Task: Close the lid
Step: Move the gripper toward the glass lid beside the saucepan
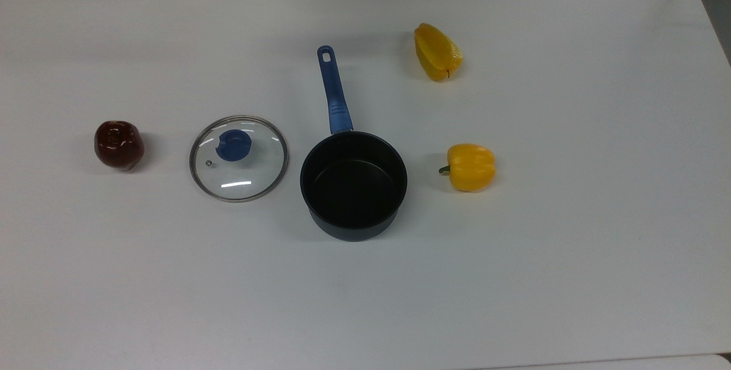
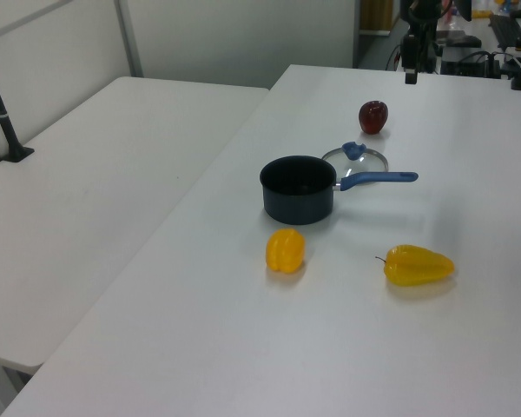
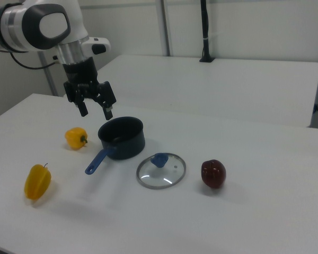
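1. Lid: flat on the white surface, knob up, just beside the black saucepan, on the top view's left.
2. Pincer: fingers spread wide, holding nothing, raised above the surface.
3. Dark red apple: beyond the lid.

top view: looked almost straight down on the white desk from well above, with the saucepan near the middle of the frame.
left view: stood off one desk end, raised and angled down its length; the saucepan sat mid-distance and a second desk lay at the left view's left.
right view: faced across the desk, lower and nearer, with the gripper above the saucepan.
shared: all three took in the saucepan, the lid, both yellow peppers and the dark red apple.
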Available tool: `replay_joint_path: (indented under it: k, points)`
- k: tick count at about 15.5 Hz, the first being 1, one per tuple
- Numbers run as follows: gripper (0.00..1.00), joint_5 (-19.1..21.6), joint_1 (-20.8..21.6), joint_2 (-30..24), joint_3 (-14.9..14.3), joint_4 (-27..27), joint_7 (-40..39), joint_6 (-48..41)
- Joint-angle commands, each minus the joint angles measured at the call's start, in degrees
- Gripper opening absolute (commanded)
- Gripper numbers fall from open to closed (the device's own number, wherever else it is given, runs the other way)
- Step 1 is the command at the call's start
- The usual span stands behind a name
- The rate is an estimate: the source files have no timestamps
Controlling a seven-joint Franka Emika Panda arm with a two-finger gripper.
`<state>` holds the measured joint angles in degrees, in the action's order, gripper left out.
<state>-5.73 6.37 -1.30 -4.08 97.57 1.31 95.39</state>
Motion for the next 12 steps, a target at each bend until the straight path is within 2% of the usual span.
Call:
replay_joint_path:
  k: [1,5,12]
  points:
    - [1.0,0.45,-2.41,0.51,-0.58,0.78,-0.78,4.88]
    - [1.0,0.72,-5.14,4.37,-0.58,1.31,-0.96,12.52]
    - [1.0,0.63,-6.99,11.48,-0.58,8.16,-1.05,32.82]
